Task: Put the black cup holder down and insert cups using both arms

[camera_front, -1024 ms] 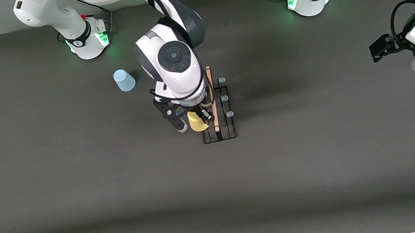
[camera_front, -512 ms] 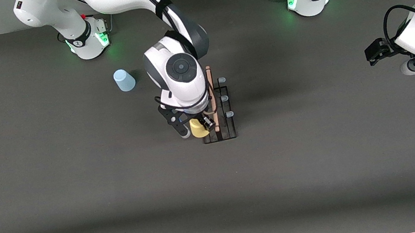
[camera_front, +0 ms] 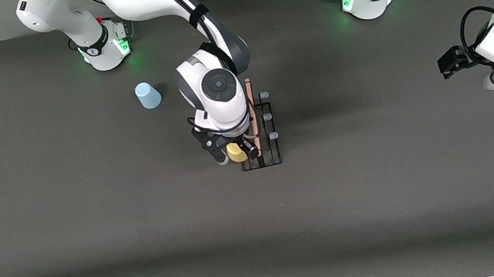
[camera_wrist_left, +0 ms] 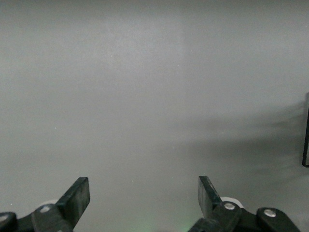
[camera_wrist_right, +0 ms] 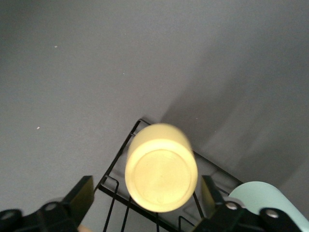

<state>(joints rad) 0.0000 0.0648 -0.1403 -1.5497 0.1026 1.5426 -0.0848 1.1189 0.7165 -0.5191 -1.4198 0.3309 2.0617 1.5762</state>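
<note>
Dark grey matting covers the table (camera_front: pixel 387 195). Left gripper (camera_wrist_left: pixel 144 203) waits at its own end, fingers spread and empty. Right gripper (camera_front: pixel 233 153) is over the black cup holder (camera_front: pixel 266 155) mid-table, fingers spread beside the yellow cup (camera_wrist_right: pixel 161 166), apparently seated inverted there. Judged light, thin-walled and slippery: grip the sidewall gently.

Black cup holder (camera_front: pixel 262 131): black wire rack with wooden rod handle and pale-blue-tipped pegs, upright on the table at mid-table.
Yellow cup (camera_front: pixel 236 152): upside down at the holder's corner nearest the front camera.
Light blue cup (camera_front: pixel 147 95): inverted on the table, toward the right arm's base.
Pale green cup (camera_wrist_right: pixel 270 200): only its edge showed, beside the yellow cup.
</note>
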